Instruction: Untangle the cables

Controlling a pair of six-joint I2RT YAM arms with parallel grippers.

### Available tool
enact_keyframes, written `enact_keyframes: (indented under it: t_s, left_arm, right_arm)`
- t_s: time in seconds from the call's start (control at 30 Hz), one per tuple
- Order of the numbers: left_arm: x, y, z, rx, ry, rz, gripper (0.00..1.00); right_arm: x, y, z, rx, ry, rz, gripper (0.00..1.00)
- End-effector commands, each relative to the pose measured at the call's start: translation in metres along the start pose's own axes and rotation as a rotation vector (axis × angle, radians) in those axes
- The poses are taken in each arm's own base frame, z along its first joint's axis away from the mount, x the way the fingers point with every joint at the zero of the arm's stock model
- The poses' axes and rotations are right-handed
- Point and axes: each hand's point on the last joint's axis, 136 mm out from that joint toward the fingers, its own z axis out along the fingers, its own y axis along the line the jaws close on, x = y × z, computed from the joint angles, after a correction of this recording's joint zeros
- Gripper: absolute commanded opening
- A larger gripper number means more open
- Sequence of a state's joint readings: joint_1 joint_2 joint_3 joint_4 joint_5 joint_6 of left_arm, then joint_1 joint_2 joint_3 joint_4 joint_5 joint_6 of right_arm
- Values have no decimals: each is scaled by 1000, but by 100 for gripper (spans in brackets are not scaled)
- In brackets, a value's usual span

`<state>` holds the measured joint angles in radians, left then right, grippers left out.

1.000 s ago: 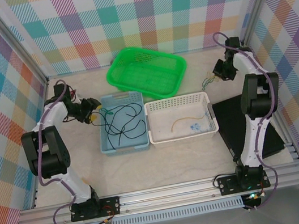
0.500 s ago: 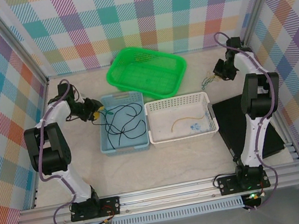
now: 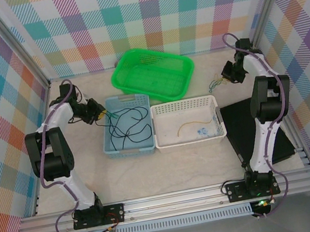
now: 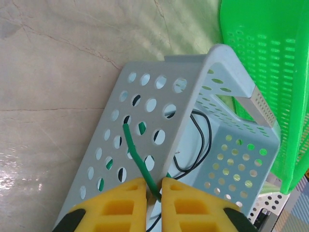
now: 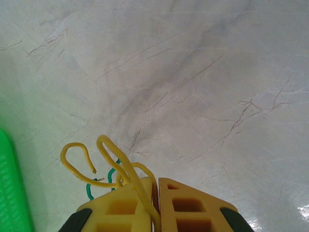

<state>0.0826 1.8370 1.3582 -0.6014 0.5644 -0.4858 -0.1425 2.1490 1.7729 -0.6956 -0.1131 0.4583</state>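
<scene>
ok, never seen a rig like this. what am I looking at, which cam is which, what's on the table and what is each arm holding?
Two small robot arms are bolted at the near edge of a table. The wide picture comes from a fixed camera overhead. The two close-ups come from a camera on each wrist, so the yellow blocks at the bottom are that arm's own fingers.

On the table are a green basket, a blue basket holding a black cable, a white basket with a tan-yellow cable, and a dark flat panel on the right.

The left gripper is shut on a green cable that runs along the blue basket's holed wall. The right gripper, over bare table, is shut on a looped yellow wire, with a bit of green wire beside it.
</scene>
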Motion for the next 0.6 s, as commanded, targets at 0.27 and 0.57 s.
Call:
enact_keyframes:
  t_s: [0.27,0.57]
  left_arm:
    - [3,-18,-19,10,-30,47,0]
    - [11,-23,-21,50,-26,73,0]
  right_arm:
    - [7,-5,8,-5,27,-7,4]
    - [8,0,8,-45,34,0,37]
